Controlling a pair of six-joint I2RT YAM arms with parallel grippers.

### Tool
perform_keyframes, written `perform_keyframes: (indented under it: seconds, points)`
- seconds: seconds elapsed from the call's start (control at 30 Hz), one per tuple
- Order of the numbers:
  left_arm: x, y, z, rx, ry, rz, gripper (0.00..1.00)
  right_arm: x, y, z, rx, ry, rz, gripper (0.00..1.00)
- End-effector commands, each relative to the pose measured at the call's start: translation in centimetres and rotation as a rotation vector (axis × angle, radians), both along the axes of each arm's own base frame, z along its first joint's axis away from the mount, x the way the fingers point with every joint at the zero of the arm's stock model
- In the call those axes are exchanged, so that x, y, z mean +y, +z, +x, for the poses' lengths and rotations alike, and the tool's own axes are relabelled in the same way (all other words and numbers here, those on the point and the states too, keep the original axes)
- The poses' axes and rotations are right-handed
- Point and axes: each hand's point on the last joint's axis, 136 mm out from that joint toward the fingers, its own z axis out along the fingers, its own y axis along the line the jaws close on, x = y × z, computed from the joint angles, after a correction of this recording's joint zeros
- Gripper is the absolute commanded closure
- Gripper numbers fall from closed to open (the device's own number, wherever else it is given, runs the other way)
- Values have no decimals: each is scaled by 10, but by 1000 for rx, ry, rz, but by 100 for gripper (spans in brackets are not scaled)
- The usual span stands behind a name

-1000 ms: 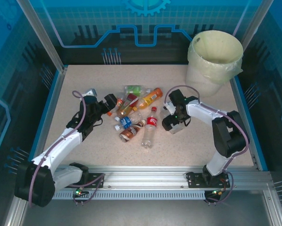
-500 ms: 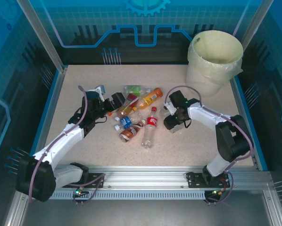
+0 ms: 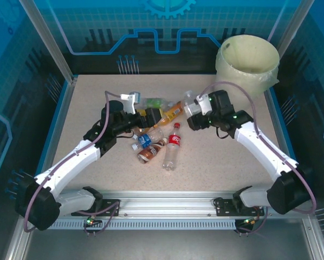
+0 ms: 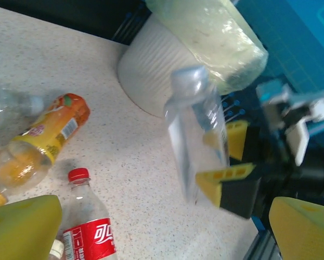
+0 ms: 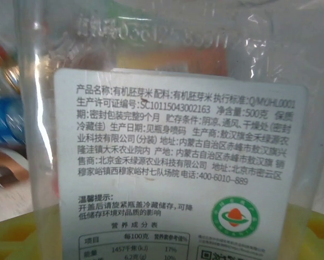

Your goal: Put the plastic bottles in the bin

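Room: blue walls with a grid pattern stand around a speckled beige desk (image 3: 221, 162) that has a blue edge.
Bin: the round white bin (image 3: 229, 86) sits in the far right corner of the desk. A pale yellow bag (image 3: 248, 40) is folded over its rim.
Right tool: the right tool (image 4: 222, 158) is closed on a clear bottle (image 4: 194, 130). Its yellow fingers (image 4: 224, 177) press on the bottle from both sides.
Clear bottle: it is held with its cap up and leans a little. From above it is between the pile of bottles and the bin, near the far end of the orange bottle (image 3: 173, 112). The right wrist view shows its white label up close, with small print and a round green mark.
Left tool: the left tool (image 3: 147, 115) is wide open. Its yellow fingers (image 4: 21, 227) are far apart and nothing is between them. It is over the far left part of the pile.
Pile: the other bottles lie on their sides in the middle of the desk, well apart from the bin.
Orange bottle: it lies at the far side of the pile, just beside a green-label bottle (image 3: 154, 101).
Red-label bottle: the red-label bottle (image 3: 173, 146) lies on the right of the pile with its red cap pointing away from the arms.
Near bottles: a blue-label bottle (image 3: 144, 140) and a brown bottle (image 3: 150, 154) lie close together, left of the red-label one.
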Motion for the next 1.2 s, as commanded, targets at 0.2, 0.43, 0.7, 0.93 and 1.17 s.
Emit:
perform_keyframes:
  seconds: [0.2,0.43,0.7,0.93,1.17]
  points:
    - [-17,28,-10,-129,-126,-34,1,-15,125,47,-233,-41,251,35]
    - [-5,23,-4,-127,-43,-14,1,-60,175,85,-303,-175,294,35]
    - [14,14,1,-122,77,7,1,-132,193,140,-324,-431,266,35]
    - [30,11,-1,-130,149,23,1,-189,172,186,-254,-674,165,35]
    - [44,5,-3,-125,215,42,1,-239,139,208,-193,-883,72,32]
